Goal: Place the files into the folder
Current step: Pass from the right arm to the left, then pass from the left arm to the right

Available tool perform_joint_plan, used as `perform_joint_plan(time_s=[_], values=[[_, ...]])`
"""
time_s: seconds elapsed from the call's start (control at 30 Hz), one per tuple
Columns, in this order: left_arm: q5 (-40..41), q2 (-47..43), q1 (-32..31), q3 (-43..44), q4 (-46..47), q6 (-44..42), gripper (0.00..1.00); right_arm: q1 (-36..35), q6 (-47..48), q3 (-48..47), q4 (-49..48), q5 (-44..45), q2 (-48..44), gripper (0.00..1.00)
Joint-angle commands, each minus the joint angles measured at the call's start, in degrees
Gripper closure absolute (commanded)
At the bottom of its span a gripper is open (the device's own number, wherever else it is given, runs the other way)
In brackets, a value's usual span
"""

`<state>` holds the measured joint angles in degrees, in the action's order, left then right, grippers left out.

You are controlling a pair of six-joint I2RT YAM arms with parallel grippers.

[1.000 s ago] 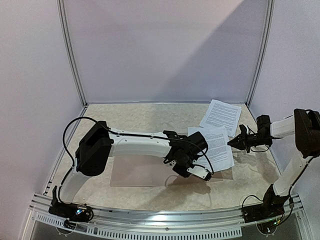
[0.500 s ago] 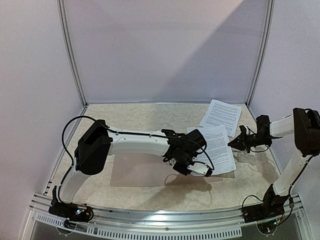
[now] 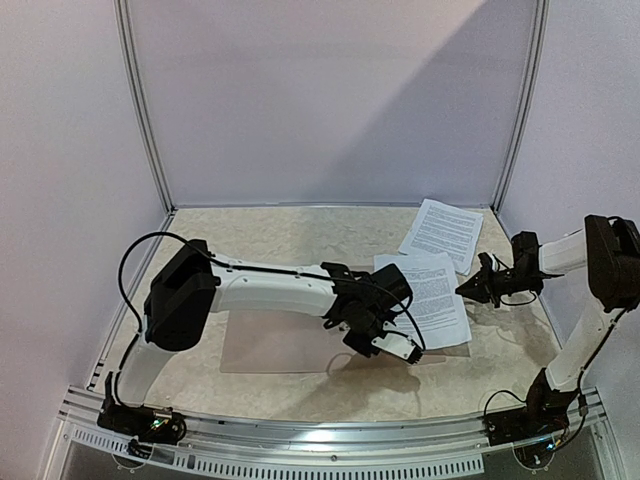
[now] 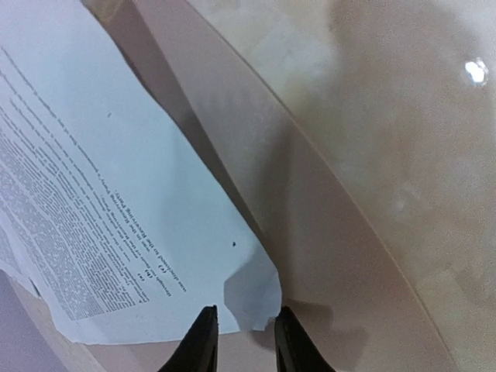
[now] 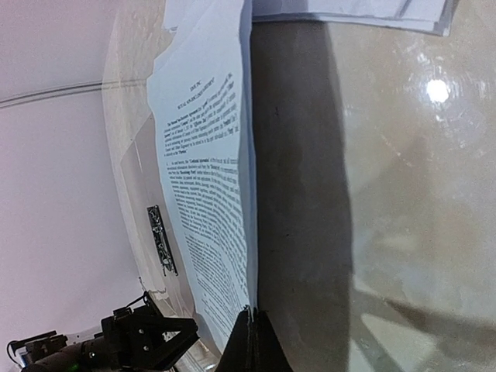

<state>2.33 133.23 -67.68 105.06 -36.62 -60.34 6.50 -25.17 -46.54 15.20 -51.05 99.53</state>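
Pinching file sheet edge: right claw; left claw narrowly parted at sheet's corner.

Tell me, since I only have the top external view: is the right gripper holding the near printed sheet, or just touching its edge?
Observer: Holding it. The right wrist view shows the right gripper shut on the edge of the printed sheet, which rises toward it.
Operator: And the left gripper?
Observer: In the left wrist view the left gripper stands open, with the sheet's corner at the gap and not pinched.
Operator: Is that corner over the folder?
Observer: Yes. In the left wrist view it overhangs the folder and casts a shadow on it.
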Motion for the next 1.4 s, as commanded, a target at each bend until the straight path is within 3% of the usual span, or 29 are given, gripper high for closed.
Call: perform_joint_plan(time_s=[0.0, 0.23, 0.33, 0.5, 0.53, 0.6, 0.77, 1.2, 1.27, 1.37], values=[[-0.64, 2.32, -1.2, 0.97, -0.33, -0.3, 0.78, 0.09, 0.65, -1.32, 0.22, 0.61, 1.27, 1.0], [-0.46, 2.61, -1.25, 0.84, -0.48, -0.07, 1.0, 0.09, 0.65, -1.09, 0.1, 0.87, 1.58, 1.0], [-0.27, 1.79, -1.0, 1.4, 0.69, 1.38, 1.0, 0.08, 0.73, -1.23, 0.91, 2.88, 1.55, 0.99], [-1.87, 0.63, 0.32, 5.86, -0.44, 4.01, 1.0, 0.09, 2.27, -2.79, 5.88, 12.25, 0.28, 0.7], [-2.96, 0.44, 0.62, 6.83, -0.59, 4.52, 1.0, 0.07, 2.41, -2.84, 6.5, 13.6, -0.31, 0.58], [-4.44, 0.0, 1.23, 8.5, -0.89, 5.42, 1.0, 0.09, 2.65, -2.77, 7.39, 15.26, -1.74, 0.45], [-4.66, -0.76, 2.14, 10.94, -0.03, 6.41, 1.0, 0.05, 2.96, -1.76, 10.32, 14.09, -5.66, 0.31], [-5.49, -2.64, 3.26, 14.52, -0.21, 8.53, 1.0, 0.7, 5.61, -0.45, 14.86, 4.22, -3.58, 0.21], [-5.49, -2.54, 3.17, 14.54, -0.22, 8.6, 1.0, 0.7, 5.57, -0.01, 13.96, 1.58, -2.77, 0.25], [-5.41, -2.45, 3.08, 14.51, -0.08, 8.38, 1.0, 0.69, 4.33, 1.06, 12.05, -2.2, -2.24, 0.42]])
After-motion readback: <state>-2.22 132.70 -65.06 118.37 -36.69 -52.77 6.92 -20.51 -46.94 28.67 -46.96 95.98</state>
